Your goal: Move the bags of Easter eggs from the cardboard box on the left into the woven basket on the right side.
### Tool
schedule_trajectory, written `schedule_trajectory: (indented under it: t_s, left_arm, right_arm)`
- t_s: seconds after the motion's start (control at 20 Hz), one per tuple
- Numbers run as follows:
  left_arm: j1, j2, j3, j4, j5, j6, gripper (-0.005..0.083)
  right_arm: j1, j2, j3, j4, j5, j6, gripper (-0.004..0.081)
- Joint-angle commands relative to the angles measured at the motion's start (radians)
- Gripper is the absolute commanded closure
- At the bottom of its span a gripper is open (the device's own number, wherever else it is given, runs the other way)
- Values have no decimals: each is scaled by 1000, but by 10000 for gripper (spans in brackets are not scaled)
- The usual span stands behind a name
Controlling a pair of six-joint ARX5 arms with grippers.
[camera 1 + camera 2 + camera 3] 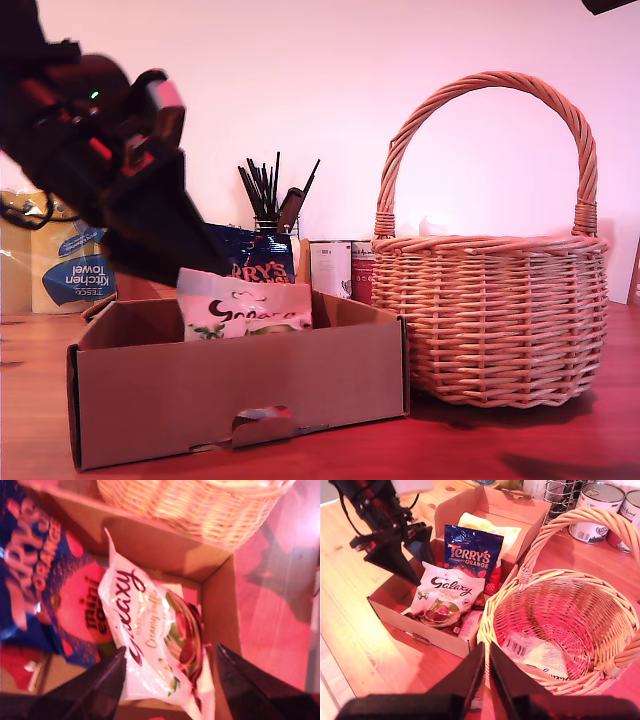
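The cardboard box (240, 400) stands at the exterior view's left and holds a white Galaxy bag (245, 308) leaning up, with a dark blue Terry's Orange bag (255, 262) behind it. My first gripper (175, 255) hangs over the box, open. Its fingers (95, 685) straddle one end of the Galaxy bag (145, 630) without closing on it, and the Terry's bag (35, 580) lies beside. The woven basket (490, 310) stands at the exterior view's right with a white pouch (540, 655) lying flat inside. My second gripper (485, 680) is shut and empty above the basket's rim (490, 615).
A yellow kitchen towel pack (60, 265) stands behind the box at the exterior view's left. A pot of black utensils (270, 200) and tins (597, 507) stand at the back. A yellow item (485, 527) and something red (490, 587) lie in the box.
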Motion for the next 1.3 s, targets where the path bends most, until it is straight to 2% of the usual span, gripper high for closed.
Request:
schedule_trajectory:
  t_s: [0.0,0.25,0.4,0.6,1.0,1.25]
  left_arm:
    - [-19,11,-13,-11,-51,5,293]
    - [-50,80,-13,-26,-71,3,294]
    - [-65,157,-13,14,-171,0,294]
    - [-69,168,-6,64,-216,1,294]
    - [-82,157,29,32,-233,-12,295]
    - [-122,170,29,32,-235,-62,289]
  right_arm:
    - [6,-3,0,6,-3,-4,783]
    - [6,-3,0,9,-3,-3,783]
    - [6,-3,0,8,-4,-3,783]
    - [6,-3,0,10,-4,-3,783]
    - [6,-3,0,19,-4,-4,783]
    - [6,-3,0,20,-4,-3,783]
